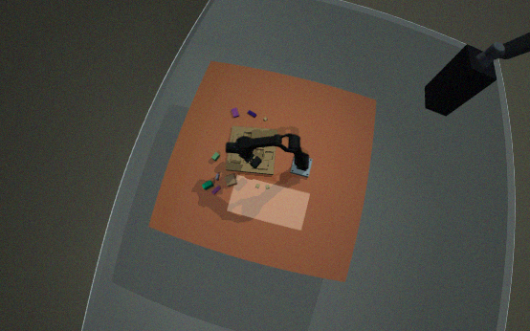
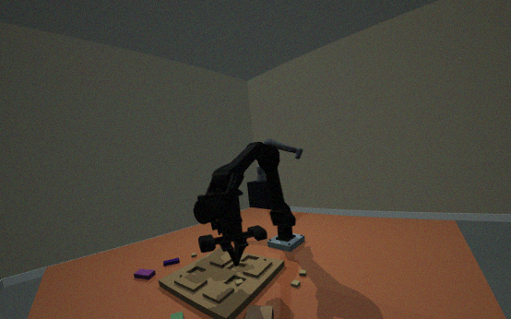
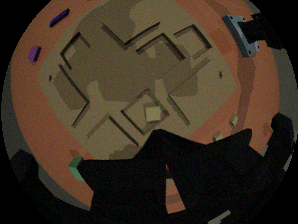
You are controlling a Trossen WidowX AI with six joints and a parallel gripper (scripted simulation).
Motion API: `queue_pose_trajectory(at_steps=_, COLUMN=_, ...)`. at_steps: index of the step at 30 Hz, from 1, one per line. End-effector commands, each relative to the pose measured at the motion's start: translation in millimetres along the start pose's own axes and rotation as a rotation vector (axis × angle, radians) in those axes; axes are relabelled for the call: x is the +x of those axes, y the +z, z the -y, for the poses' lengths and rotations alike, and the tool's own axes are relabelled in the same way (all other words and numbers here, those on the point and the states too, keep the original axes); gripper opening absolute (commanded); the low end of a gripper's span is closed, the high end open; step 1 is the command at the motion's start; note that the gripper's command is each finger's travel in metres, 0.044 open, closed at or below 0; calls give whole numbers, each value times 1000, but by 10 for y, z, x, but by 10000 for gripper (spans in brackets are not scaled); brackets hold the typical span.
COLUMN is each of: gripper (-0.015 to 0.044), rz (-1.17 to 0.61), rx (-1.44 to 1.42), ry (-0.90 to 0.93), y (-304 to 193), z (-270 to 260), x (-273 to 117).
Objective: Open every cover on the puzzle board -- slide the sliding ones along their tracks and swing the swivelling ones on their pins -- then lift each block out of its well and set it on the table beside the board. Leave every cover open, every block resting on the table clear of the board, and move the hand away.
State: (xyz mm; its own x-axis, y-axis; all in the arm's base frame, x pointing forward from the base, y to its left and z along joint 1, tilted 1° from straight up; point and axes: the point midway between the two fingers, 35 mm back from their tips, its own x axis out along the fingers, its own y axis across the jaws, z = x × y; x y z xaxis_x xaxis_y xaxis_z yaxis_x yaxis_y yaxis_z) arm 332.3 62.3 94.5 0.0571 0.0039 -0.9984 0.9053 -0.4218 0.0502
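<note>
The tan puzzle board [image 1: 252, 171] [image 2: 168, 283] [image 3: 220, 86] has raised tan covers, among them one near its left corner [image 2: 190, 282] and one near its front [image 2: 218, 293]. Several wells show uncovered. A small tan block [image 2: 239, 281] [image 3: 152, 114] sits in one well; the wells at the back left look empty. Two small tan blocks [image 2: 295, 283] [image 3: 233, 120] lie on the table right of the board in the exterior view; a third [image 1: 265, 119] [image 2: 194, 254] lies beyond the opposite side. My gripper [image 2: 236, 264] is shut and empty, low over the board. The arm hides part of the board.
A purple block [image 1: 234, 113] [image 2: 144, 274] [image 3: 34, 53] and a dark violet block [image 1: 252, 114] [image 2: 171, 261] [image 3: 59, 17] lie beyond one side. Green blocks [image 1: 215, 156] [image 1: 208, 185] and a larger brown block [image 1: 231, 180] [image 2: 259, 313] lie near the board. The arm's base plate [image 1: 301, 170] [image 2: 273, 243] stands opposite.
</note>
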Motion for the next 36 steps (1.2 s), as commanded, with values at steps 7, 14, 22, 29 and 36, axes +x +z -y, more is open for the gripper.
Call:
queue_pose_trajectory(at_steps=7, gripper=0, rz=3, rx=7, ry=-15, y=24, z=32, x=413)
queue_pose_trajectory(at_steps=14, gripper=0, rz=3, rx=7, ry=-15, y=25, z=28, x=437)
queue_pose_trajectory(at_steps=22, gripper=0, rz=3, rx=7, ry=-15, y=21, z=31, x=514)
queue_pose_trajectory(at_steps=29, gripper=0, rz=3, rx=7, ry=-15, y=20, z=32, x=538)
queue_pose_trajectory(at_steps=36, gripper=0, rz=3, rx=7, ry=-15, y=20, z=32, x=538)
